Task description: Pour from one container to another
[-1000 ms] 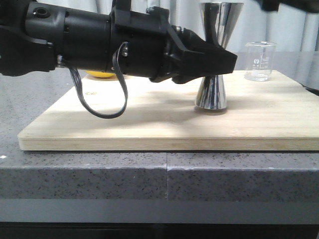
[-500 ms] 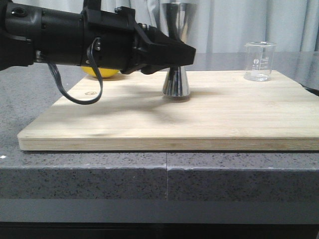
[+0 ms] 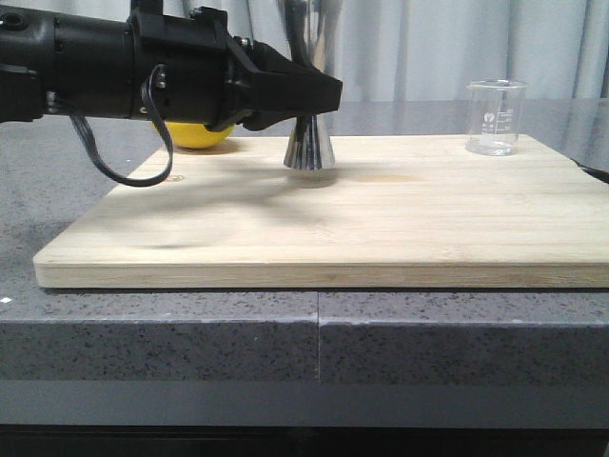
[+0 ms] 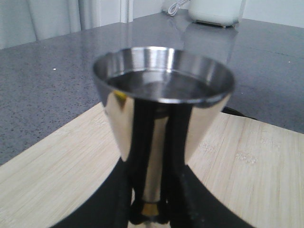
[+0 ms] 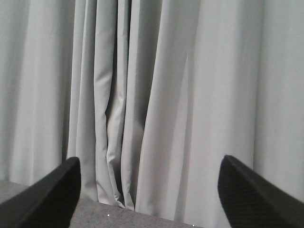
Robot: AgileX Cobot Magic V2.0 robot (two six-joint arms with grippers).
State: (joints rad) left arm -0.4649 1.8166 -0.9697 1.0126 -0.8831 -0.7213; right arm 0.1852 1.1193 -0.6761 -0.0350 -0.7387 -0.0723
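My left gripper (image 3: 324, 95) is shut on the narrow waist of the steel jigger (image 3: 309, 148), which stands upright over the back left of the wooden board (image 3: 333, 219). Its base is at or just above the wood; I cannot tell which. In the left wrist view the jigger's upper cup (image 4: 164, 104) fills the middle, with the left gripper (image 4: 151, 209) clamped at the gold band. The clear glass beaker (image 3: 496, 116) stands alone at the board's back right corner, far from both grippers. In its own wrist view, my right gripper (image 5: 149, 190) is open with nothing between its fingers, facing a curtain.
A yellow round object (image 3: 200, 136) lies behind the left arm at the board's back left. The board rests on a grey speckled counter (image 3: 314, 343). Pale curtains (image 5: 142, 95) hang behind. A white appliance (image 4: 216, 9) stands far off on the counter.
My left gripper has carried the jigger leftward and farther back across the board, away from the beaker. The beaker has not moved.
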